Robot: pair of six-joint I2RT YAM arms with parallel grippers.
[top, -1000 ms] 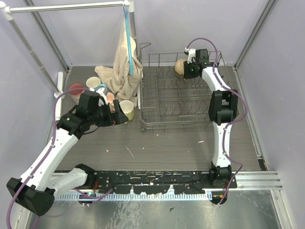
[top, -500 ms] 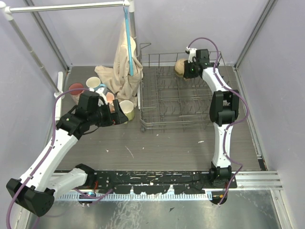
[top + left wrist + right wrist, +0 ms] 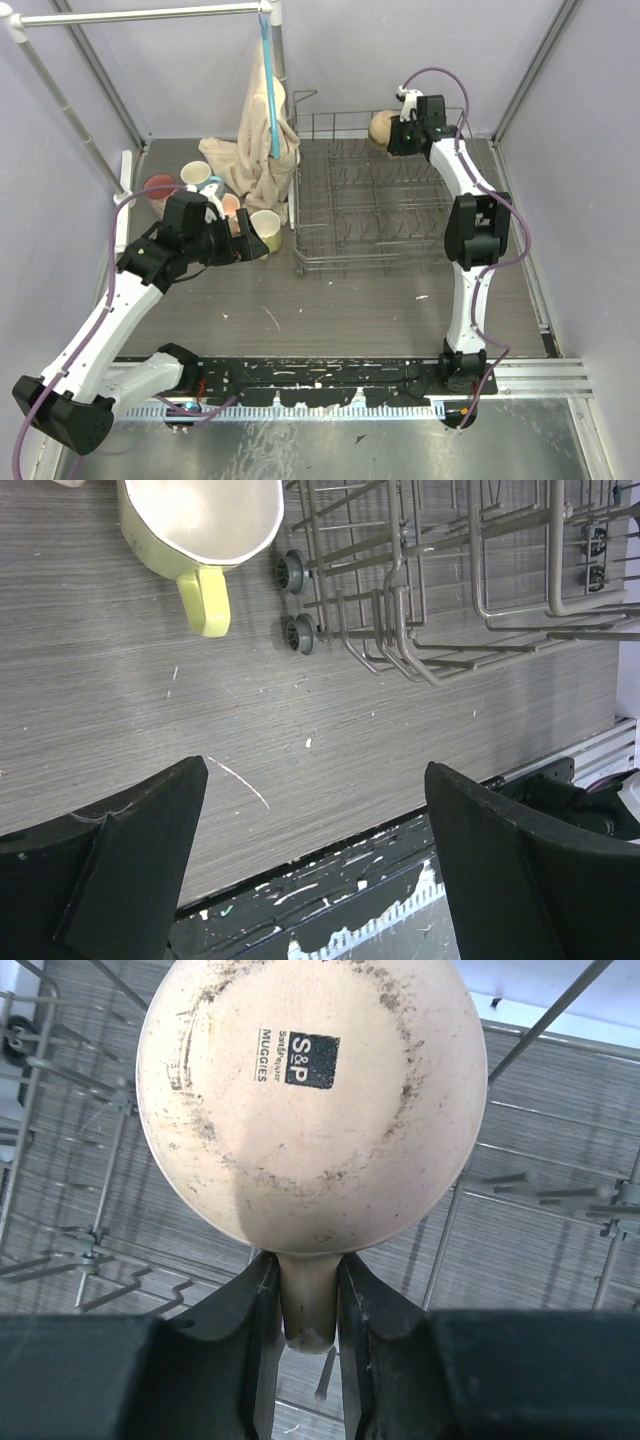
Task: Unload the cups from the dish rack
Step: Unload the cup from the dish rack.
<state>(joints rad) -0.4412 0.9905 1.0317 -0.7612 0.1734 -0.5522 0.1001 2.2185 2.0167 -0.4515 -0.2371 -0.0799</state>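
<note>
My right gripper [image 3: 397, 134] is shut on the handle of the tan mug [image 3: 380, 128], held above the far end of the grey wire dish rack [image 3: 340, 262]. In the right wrist view the mug's base [image 3: 312, 1100] faces the camera and the handle sits between my fingers [image 3: 310, 1305]. My left gripper [image 3: 243, 243] is open and empty above the table left of the rack, next to the yellow-green mug [image 3: 266, 226], which also shows in the left wrist view [image 3: 200, 525]. Salmon pink [image 3: 160, 188], cream [image 3: 196, 175] and further mugs stand at the left.
A beige cloth [image 3: 262, 150] hangs from a blue hanger on a rail at the back, draping onto the table by the rack's left side. The rack's corner and wheels [image 3: 297, 633] are near my left gripper. Pale lavender walls enclose the table.
My right gripper has lifted the tan mug up and toward the far edge of the rack. The left arm has not moved.
</note>
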